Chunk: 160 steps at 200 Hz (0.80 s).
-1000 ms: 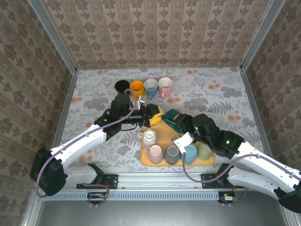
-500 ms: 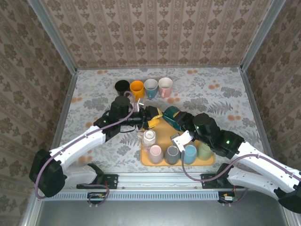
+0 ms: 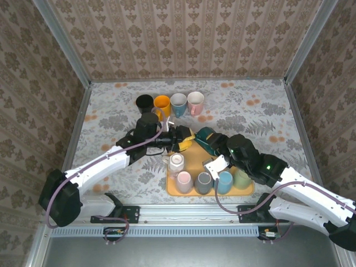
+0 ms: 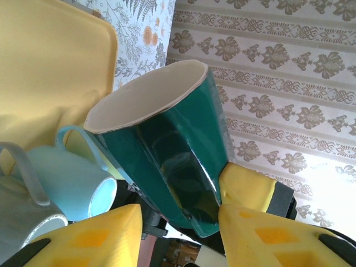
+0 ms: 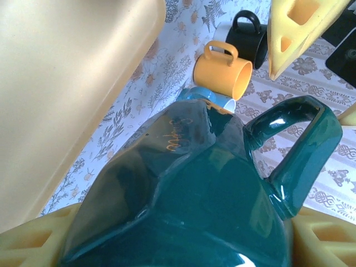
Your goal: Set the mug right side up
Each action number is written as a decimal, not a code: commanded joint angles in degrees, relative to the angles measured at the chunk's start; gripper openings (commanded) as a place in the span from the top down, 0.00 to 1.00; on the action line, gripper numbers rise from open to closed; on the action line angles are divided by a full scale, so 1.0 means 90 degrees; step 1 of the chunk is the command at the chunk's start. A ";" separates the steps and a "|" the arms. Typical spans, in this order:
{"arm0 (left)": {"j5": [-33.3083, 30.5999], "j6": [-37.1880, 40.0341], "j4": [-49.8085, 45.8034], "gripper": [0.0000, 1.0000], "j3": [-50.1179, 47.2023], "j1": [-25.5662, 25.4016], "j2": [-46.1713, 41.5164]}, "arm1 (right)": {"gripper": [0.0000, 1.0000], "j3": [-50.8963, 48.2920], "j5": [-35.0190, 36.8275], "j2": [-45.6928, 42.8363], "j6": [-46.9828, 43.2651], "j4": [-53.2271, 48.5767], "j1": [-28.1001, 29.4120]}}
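While the left arm reaches in from the near left, the left gripper (image 3: 184, 140) hangs over the far left corner of the yellow tray (image 3: 192, 156), its yellow fingers (image 4: 97, 236) parted on either side of the green mug (image 4: 172, 156) — whether the pads press on it I cannot tell. Just to the right, the right gripper (image 5: 178, 245) clasps that mug by its body and holds it off the tray, tilted, cream inside showing, handle (image 5: 295, 150) free. On the tray stand a white mug (image 3: 176, 162), a grey mug (image 3: 203, 182) and a blue mug (image 3: 224, 181). Along the back of the table — well apart from both grippers — a row starts with a black mug (image 3: 144, 102) and an orange mug (image 3: 162, 104)
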 commanded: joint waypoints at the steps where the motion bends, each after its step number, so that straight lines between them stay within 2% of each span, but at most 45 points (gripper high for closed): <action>1: 0.0112 -0.0067 0.0197 0.51 0.0201 -0.0112 0.0128 | 0.60 0.0198 -0.0215 -0.0089 -0.0074 0.0774 0.0176; 45: 0.0103 -0.0141 0.0295 0.47 0.0167 -0.0118 0.0144 | 0.60 0.0123 -0.0196 -0.0085 -0.0084 0.0714 0.0224; 73: 0.0021 -0.0231 0.0392 0.52 0.0115 -0.0110 0.0124 | 0.60 0.0008 -0.0176 -0.0104 -0.0065 0.0749 0.0242; 160: 0.0321 -0.0376 0.1038 0.91 0.0101 -0.0190 0.0271 | 0.59 0.0007 -0.0012 0.0075 -0.0134 0.0744 0.0270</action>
